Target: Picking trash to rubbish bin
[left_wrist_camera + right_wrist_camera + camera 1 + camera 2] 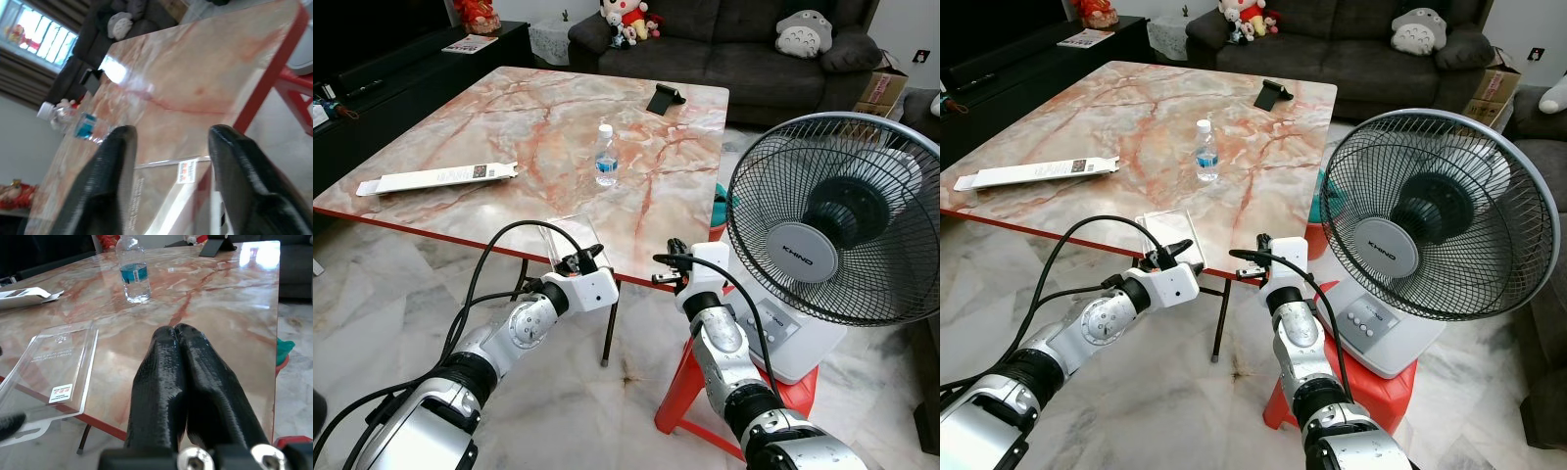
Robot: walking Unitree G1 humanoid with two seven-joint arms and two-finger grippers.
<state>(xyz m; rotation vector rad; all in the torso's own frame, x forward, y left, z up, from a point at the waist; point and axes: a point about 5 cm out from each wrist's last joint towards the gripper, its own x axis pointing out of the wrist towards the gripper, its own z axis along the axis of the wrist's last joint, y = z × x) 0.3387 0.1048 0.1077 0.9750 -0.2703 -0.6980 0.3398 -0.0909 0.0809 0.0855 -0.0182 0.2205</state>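
A clear plastic package (570,233) lies at the near edge of the marble table (509,117), partly overhanging it. My left gripper (585,257) is open just in front of that package; in the left wrist view its fingers (112,166) stand on either side of the package's (166,196) near end without closing on it. My right gripper (176,333) is shut and empty, held just above the table edge to the right of the package (54,364). A small water bottle (606,157) with a blue label stands upright mid-table. A long white carton (435,178) lies flat at the table's left.
A large standing fan (837,225) sits on a red stool (690,392) close on my right. A black phone stand (664,97) is at the table's far side, with a dark sofa (734,49) behind. Black cables loop from my left arm. The floor is marble.
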